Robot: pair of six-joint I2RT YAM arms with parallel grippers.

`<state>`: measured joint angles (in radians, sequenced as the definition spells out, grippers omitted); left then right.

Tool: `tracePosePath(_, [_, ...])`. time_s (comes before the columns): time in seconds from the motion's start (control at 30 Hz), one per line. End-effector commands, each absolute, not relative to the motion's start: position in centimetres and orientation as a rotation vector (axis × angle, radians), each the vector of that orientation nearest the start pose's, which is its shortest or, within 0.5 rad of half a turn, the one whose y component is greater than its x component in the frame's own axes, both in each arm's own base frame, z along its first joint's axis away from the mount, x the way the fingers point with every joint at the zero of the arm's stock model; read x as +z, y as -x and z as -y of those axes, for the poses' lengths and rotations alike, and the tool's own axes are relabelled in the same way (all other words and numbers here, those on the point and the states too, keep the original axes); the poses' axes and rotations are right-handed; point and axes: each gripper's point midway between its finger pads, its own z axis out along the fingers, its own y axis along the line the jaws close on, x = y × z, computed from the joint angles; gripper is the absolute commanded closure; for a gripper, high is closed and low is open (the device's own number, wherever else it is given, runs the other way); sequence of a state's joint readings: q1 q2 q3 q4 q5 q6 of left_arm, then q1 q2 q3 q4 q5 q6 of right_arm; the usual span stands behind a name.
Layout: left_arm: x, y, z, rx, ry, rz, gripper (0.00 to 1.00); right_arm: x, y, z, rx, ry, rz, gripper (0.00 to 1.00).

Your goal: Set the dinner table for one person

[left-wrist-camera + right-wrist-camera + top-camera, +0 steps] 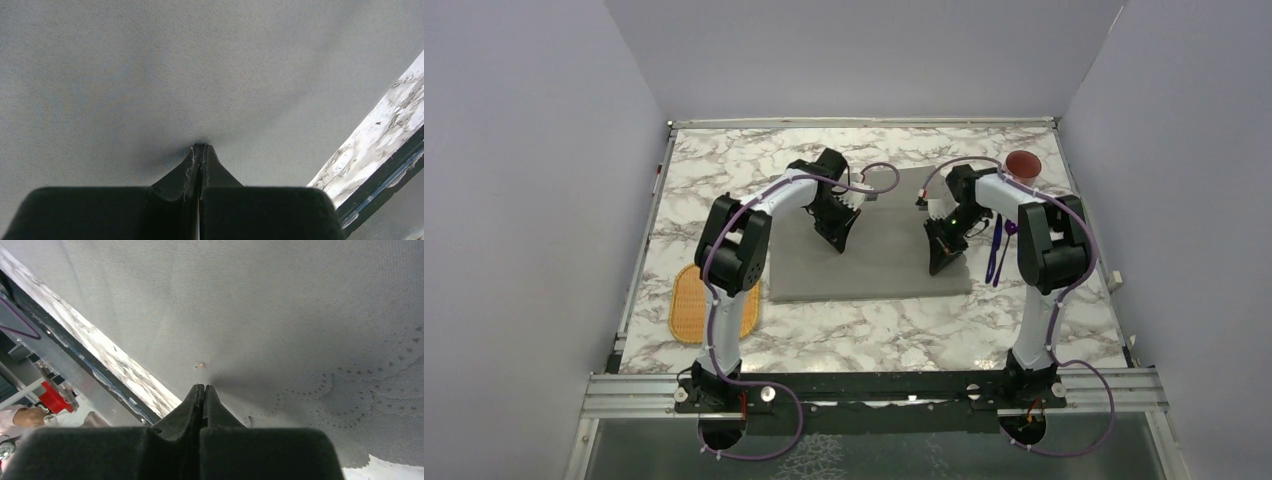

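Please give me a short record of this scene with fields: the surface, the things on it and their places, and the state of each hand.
surface: marble table
centre: grey placemat
left hand: shut, tips at the placemat
right hand: shut, tips at the placemat, near its perforated border
far right corner: red cup
right of placemat: purple cutlery, kind unclear
near left: orange oval mat
cloth pinched: cannot tell

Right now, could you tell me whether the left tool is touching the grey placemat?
Touching. In the left wrist view the left tool presses its shut tips into the grey placemat, which dimples there.
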<state>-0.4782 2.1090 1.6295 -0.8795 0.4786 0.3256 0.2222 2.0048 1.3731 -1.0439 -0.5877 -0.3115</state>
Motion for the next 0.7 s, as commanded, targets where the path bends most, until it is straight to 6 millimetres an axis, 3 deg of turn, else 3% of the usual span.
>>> tracePosePath(0.0, [3.0, -34.0, 24.8, -0.669, -1.214, -2.622, 1.0, 2.4, -27.2, -14.1, 0.852, 0.748, -3.024, 0.99])
tracePosePath(0.37, [1.4, -36.3, 22.7, -0.412, -1.134, -2.676, 1.0, 0.8, -25.9, -12.2, 0.701, 0.752, -3.091, 0.99])
tracePosePath(0.53, [1.8, -36.4, 22.1, -0.365, -1.145, -2.666, 1.0, 0.1, -25.1, -11.5, 0.662, 0.761, -3.115, 0.99])
tracePosePath(0.67, [3.3, -36.2, 22.3, -0.388, -1.19, -2.634, 1.0, 0.0, -24.9, -11.3, 0.649, 0.766, -3.117, 0.99])
